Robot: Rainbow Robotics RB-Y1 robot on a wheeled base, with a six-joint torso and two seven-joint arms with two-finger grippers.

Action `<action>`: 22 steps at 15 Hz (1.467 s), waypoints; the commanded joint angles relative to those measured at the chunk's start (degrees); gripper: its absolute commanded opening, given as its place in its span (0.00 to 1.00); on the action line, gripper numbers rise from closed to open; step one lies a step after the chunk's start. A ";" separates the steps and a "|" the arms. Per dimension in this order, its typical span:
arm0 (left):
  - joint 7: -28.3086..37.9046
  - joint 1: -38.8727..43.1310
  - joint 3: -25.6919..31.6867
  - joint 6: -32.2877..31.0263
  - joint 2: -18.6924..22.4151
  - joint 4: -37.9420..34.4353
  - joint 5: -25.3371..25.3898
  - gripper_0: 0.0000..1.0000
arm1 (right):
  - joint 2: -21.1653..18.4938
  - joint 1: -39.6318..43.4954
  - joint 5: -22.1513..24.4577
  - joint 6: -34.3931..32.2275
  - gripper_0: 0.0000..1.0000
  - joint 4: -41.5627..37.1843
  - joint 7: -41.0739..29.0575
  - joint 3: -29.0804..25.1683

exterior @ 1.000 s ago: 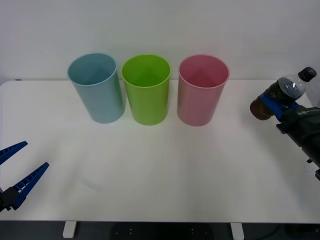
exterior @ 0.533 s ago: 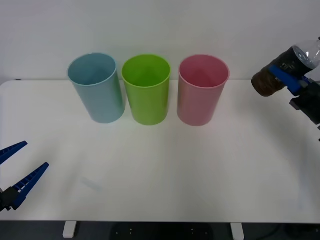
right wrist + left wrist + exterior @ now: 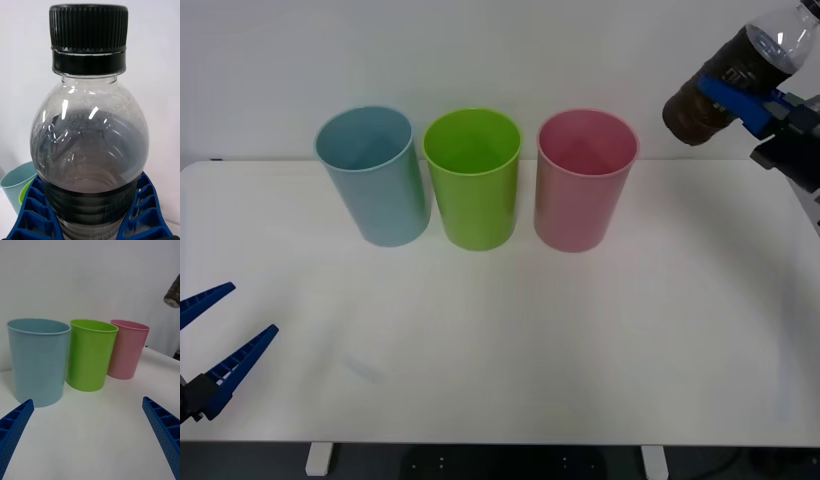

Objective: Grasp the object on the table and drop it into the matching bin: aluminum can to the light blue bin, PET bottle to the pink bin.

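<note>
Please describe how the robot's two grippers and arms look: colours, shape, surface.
The left gripper has two long blue fingers, wedge-shaped and tapering to points, with ribbed, cell-patterned sides on a dark base. The right gripper has the same blue ribbed fingers, showing open honeycomb-like cells. Behind it, the right wrist body is black and blocky. I cannot see any cables or markings.

Clear, glossy plastic PET bottle (image 3: 90, 150) with a ridged black cap, clamped by the right gripper (image 3: 755, 103) in ribbed blue fingers (image 3: 35, 213). On the smooth, matt white table (image 3: 580, 340), the pink bin (image 3: 583, 180) and light blue bin (image 3: 373, 175) show satin plastic.
</note>
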 commanded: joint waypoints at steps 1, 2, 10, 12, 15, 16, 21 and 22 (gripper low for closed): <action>0.00 0.00 0.00 0.00 0.00 0.00 0.00 1.00 | 0.26 -4.62 2.40 -4.32 0.00 4.42 3.54 0.38; 0.00 0.00 0.00 0.00 0.00 0.00 0.00 1.00 | 0.26 -6.99 3.01 -5.99 0.00 7.24 6.18 0.82; 0.00 0.00 0.00 0.00 0.00 0.00 0.00 1.00 | 0.70 -18.51 6.53 -7.39 0.00 20.68 10.66 6.45; 0.00 0.00 0.00 0.00 0.00 0.00 0.00 1.00 | 1.93 -20.88 8.99 -8.18 0.01 23.32 11.28 6.71; 0.00 0.00 0.00 0.00 0.00 0.00 0.00 1.00 | 4.39 -27.12 12.77 -10.64 0.01 30.97 12.33 6.71; 0.00 0.00 0.00 0.00 0.00 0.00 0.00 1.00 | 5.09 -28.44 13.82 -10.82 0.01 32.81 12.59 6.71; 0.00 0.00 0.00 0.00 0.00 0.00 0.00 1.00 | 6.76 -32.92 15.58 -10.99 0.03 39.14 13.30 9.17; 0.00 0.00 0.00 0.00 0.00 0.00 0.00 1.00 | 6.85 -32.92 15.58 -11.08 0.03 39.14 13.30 9.26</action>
